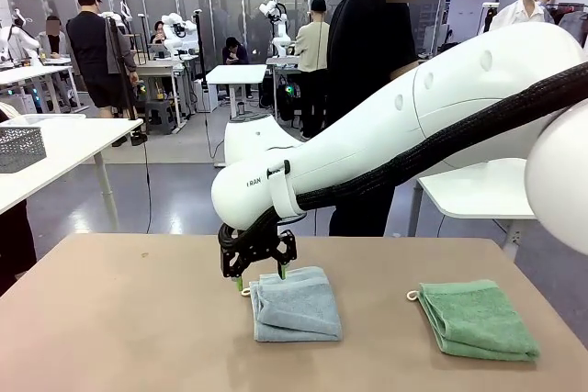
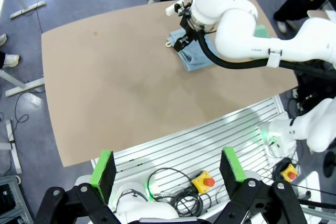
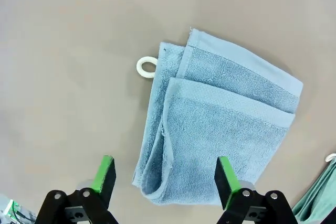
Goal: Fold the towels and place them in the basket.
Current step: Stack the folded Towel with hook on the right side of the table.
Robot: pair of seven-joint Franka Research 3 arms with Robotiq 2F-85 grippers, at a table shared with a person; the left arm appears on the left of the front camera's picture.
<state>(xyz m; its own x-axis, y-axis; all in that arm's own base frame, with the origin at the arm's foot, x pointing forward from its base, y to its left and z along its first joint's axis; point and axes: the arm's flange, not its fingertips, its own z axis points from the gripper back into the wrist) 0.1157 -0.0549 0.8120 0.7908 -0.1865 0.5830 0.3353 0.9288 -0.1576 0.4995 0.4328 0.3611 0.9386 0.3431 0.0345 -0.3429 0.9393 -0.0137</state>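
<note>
Blue-grey towel [image 1: 296,303] folded, long axis toward the robot — right gripper [image 1: 259,274] above, jaws open, empty.

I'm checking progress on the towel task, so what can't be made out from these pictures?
- Green towel: mostly behind the right arm in the left wrist view; cut off by the corner in the right wrist view.
- Blue towel: in the left wrist view, partly under the right gripper.
- Mesh basket on the far side table: cut off by the front view's edge, contents unreadable.
</note>
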